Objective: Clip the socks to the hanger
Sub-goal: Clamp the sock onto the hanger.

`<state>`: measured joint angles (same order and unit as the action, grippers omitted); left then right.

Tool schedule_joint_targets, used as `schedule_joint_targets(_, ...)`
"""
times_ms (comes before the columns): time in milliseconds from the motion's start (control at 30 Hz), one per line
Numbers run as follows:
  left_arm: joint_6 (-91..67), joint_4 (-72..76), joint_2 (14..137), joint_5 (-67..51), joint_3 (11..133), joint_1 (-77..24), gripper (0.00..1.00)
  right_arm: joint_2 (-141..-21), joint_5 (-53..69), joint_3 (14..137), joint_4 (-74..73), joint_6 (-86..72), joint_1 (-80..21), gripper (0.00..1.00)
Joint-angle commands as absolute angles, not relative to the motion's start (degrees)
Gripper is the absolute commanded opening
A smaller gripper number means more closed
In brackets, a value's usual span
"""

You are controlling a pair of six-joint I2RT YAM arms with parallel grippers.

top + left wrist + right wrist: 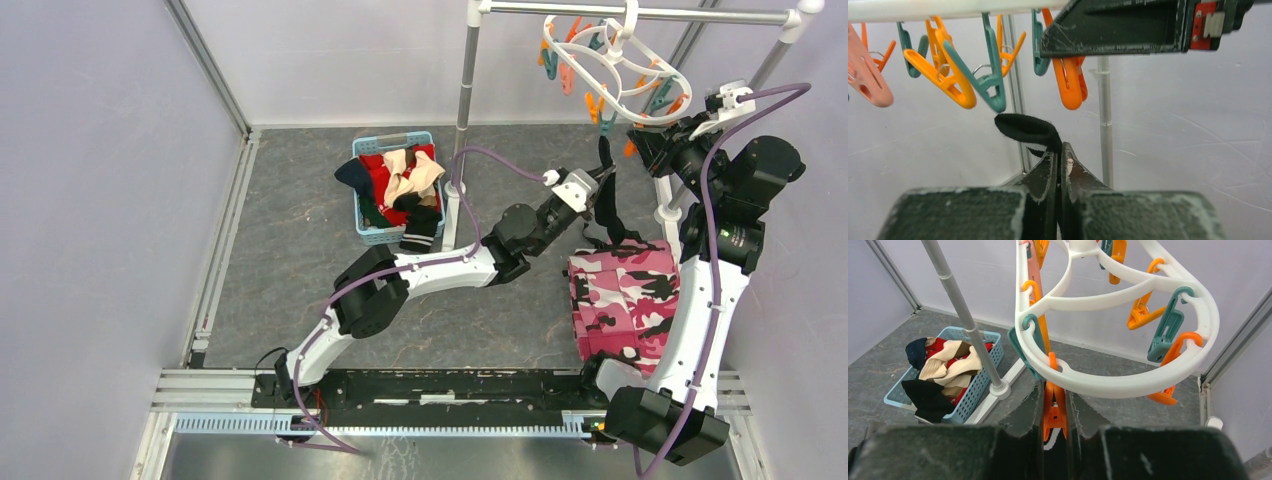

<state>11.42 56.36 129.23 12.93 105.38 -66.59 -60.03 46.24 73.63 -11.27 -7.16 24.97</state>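
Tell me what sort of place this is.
Probably a lab booth for robot laundry practice: two robot arms bolted at the edge of a table, a drying rack with a clip hanger, and a basket of socks.

Grey tabletop with 1 clothes rack, 1 basket and 1 camouflage cloth, closed in by pale walls.

A silver metal pole rack (463, 100) stands towards the back of a dark grey, marbled table (290, 250): 2 uprights joined by 1 horizontal bar along the top, with white fittings at the corners and white feet. Just left of the left upright sits a light blue plastic basket (393, 139) with slotted sides, close to the upright's foot. On the right side of the table, near the foot of the right upright, a pink, white and black camouflage cloth (625, 290) lies in a blocky heap. Plain pale lilac walls (90, 200) with thin metal framing rise on 3 sides.
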Motion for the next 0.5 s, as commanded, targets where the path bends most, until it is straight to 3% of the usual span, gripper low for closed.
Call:
schedule_joint_targets(0, 13.2, 55.7, 130.2, 11.7, 107.4, -67.2, 0.02, -59.5, 45.7, 73.2, -10.6, -8.2, 24.6, 0.12)
schedule_joint_targets(467, 14.8, 54.9, 131.3, 11.5, 108.9, -68.7, 0.02, -59.5, 44.7, 72.9, -10.7, -7.9, 24.5, 0.12)
